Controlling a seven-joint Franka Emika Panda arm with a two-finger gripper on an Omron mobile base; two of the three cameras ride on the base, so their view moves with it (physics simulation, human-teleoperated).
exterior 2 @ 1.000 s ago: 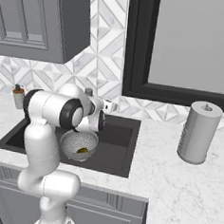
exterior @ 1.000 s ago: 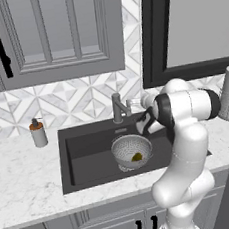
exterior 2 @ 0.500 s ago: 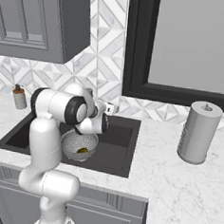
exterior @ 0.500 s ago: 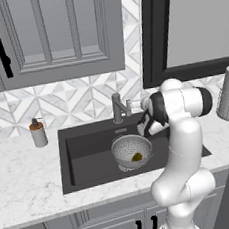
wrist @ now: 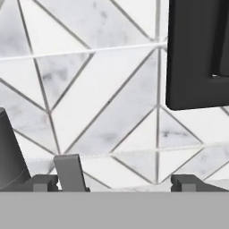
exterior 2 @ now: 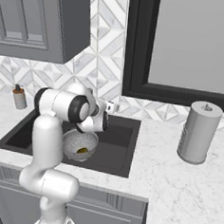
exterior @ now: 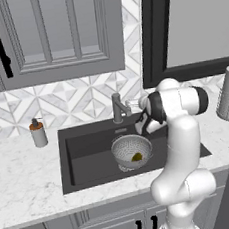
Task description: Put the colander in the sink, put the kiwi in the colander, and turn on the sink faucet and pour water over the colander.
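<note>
- Far left on my counter, the white soap dispenser with its brown pump top [exterior: 37,134] stands on the white marble counter [exterior: 22,172], well clear of the basin.
- Moving right, the large rectangular dark charcoal sink [exterior: 85,150] holds the round silver-grey perforated metal colander [exterior: 131,151], upright, and the small olive-green kiwi [exterior: 137,157] lies inside it.
- Behind, the short dark grey metal faucet [exterior: 118,107] rises at the back edge.
- Just right of it, my two-finger gripper [wrist: 109,182] is up near the faucet lever [wrist: 70,172]; jaws apart, the lever between them, not gripped.
- Far right, a grey paper-towel roll [exterior 2: 198,132] stands on the counter.
</note>
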